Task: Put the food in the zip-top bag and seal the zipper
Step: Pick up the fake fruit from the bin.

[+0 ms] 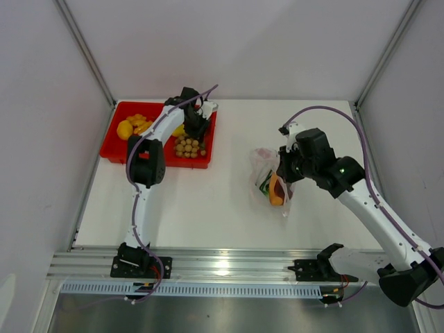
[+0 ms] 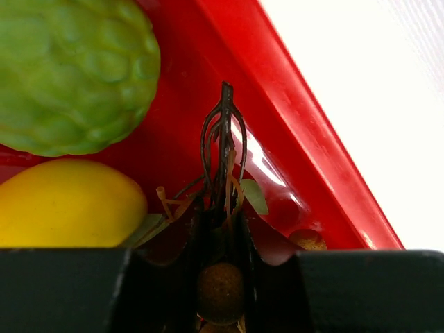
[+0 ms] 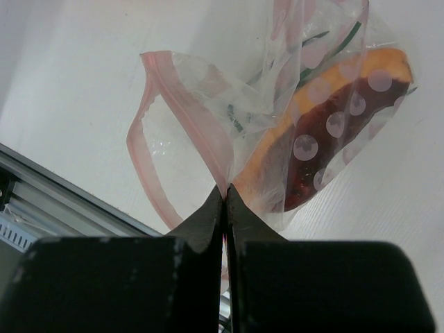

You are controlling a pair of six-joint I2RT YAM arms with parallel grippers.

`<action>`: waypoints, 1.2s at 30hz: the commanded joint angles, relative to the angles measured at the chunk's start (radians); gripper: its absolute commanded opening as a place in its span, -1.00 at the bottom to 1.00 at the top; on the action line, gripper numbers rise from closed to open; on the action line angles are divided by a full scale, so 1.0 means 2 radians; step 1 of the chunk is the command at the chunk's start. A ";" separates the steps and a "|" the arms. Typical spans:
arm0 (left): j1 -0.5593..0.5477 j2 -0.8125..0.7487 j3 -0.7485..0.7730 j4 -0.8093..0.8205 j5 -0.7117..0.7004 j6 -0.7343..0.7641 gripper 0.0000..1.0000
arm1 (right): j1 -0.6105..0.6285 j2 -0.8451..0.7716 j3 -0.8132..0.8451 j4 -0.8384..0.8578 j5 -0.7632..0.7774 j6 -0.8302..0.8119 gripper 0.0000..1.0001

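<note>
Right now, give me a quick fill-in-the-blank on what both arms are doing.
1. The right gripper is shut on the bag's ___ strip.
2. The left gripper pinches the nut cluster by its stem, inside the ___ tray.
3. The bag's mouth is not sealed; it stands ___.

Missing words: pink; red; open.

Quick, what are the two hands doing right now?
Left hand: closed on the brown nut cluster in the red tray.
Right hand: closed, pinching the bag's pink edge.
</note>
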 commanded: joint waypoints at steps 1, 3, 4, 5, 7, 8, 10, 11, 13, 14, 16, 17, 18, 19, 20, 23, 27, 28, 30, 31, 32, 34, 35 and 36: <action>0.004 -0.043 -0.014 0.018 -0.009 -0.027 -0.99 | -0.002 0.006 0.003 0.013 0.009 0.008 -1.00; 0.004 -0.060 -0.030 0.026 -0.009 -0.036 -0.99 | -0.002 0.007 0.003 0.012 0.013 0.011 -1.00; 0.004 -0.082 -0.043 0.033 -0.010 -0.047 -0.99 | -0.002 0.009 0.003 0.012 0.013 0.017 -1.00; 0.004 -0.094 -0.057 0.045 -0.011 -0.053 -0.99 | -0.003 0.011 0.003 0.012 0.013 0.020 -1.00; 0.004 -0.130 -0.076 0.056 -0.010 -0.071 -0.99 | -0.003 0.015 0.006 0.011 0.013 0.026 -1.00; 0.004 -0.142 -0.086 0.063 -0.009 -0.077 -0.99 | -0.003 0.021 0.009 0.009 0.010 0.029 -1.00; 0.004 -0.166 -0.101 0.066 -0.008 -0.097 -0.99 | -0.003 0.025 0.014 0.007 0.008 0.033 -1.00; 0.004 -0.190 -0.104 0.065 -0.005 -0.105 -0.99 | -0.003 0.026 0.017 0.004 0.009 0.034 -1.00; 0.003 -0.217 -0.120 0.064 0.012 -0.123 -0.99 | -0.006 0.025 0.022 0.005 0.012 0.032 -1.00; 0.003 -0.246 -0.126 0.065 0.021 -0.128 -0.99 | -0.007 0.025 0.024 0.004 0.013 0.032 -1.00; -0.001 -0.279 -0.153 0.069 0.038 -0.139 -0.99 | -0.010 0.025 0.027 0.002 0.011 0.034 -1.00; -0.002 -0.294 -0.159 0.072 0.041 -0.142 -0.99 | -0.014 0.026 0.028 0.001 0.008 0.035 -1.00; -0.004 -0.327 -0.172 0.075 0.049 -0.145 -0.99 | -0.016 0.027 0.028 0.001 0.002 0.037 -1.00; -0.011 -0.342 -0.179 0.076 0.052 -0.145 -0.99 | -0.016 0.026 0.029 0.001 -0.002 0.039 -1.00; -0.014 -0.358 -0.188 0.079 0.053 -0.148 -0.99 | -0.020 0.026 0.029 0.001 -0.005 0.041 -1.00; -0.034 -0.421 -0.211 0.082 0.070 -0.154 -0.99 | -0.022 0.025 0.034 0.001 -0.020 0.046 -1.00; -0.070 -0.509 -0.270 0.110 0.098 -0.175 -0.99 | -0.025 0.026 0.041 -0.001 -0.037 0.048 -1.00; -0.087 -0.548 -0.281 0.123 0.103 -0.182 -0.99 | -0.026 0.027 0.043 -0.001 -0.041 0.051 -1.00; -0.103 -0.590 -0.335 0.183 0.139 -0.223 -0.99 | -0.027 0.027 0.047 -0.003 -0.054 0.052 -1.00; -0.120 -0.632 -0.363 0.208 0.152 -0.234 -0.99 | -0.029 0.028 0.048 -0.003 -0.059 0.054 -1.00; -0.132 -0.653 -0.381 0.261 0.161 -0.247 -0.99 | -0.029 0.029 0.052 -0.006 -0.073 0.057 -1.00; -0.168 -0.691 -0.447 0.314 0.156 -0.278 -0.99 | -0.031 0.029 0.055 -0.006 -0.086 0.062 -1.00; -0.176 -0.723 -0.466 0.342 0.158 -0.292 -0.99 | -0.032 0.029 0.057 -0.007 -0.091 0.065 -1.00; -0.185 -0.737 -0.482 0.400 0.167 -0.319 -0.99 | -0.033 0.031 0.061 -0.008 -0.103 0.066 -1.00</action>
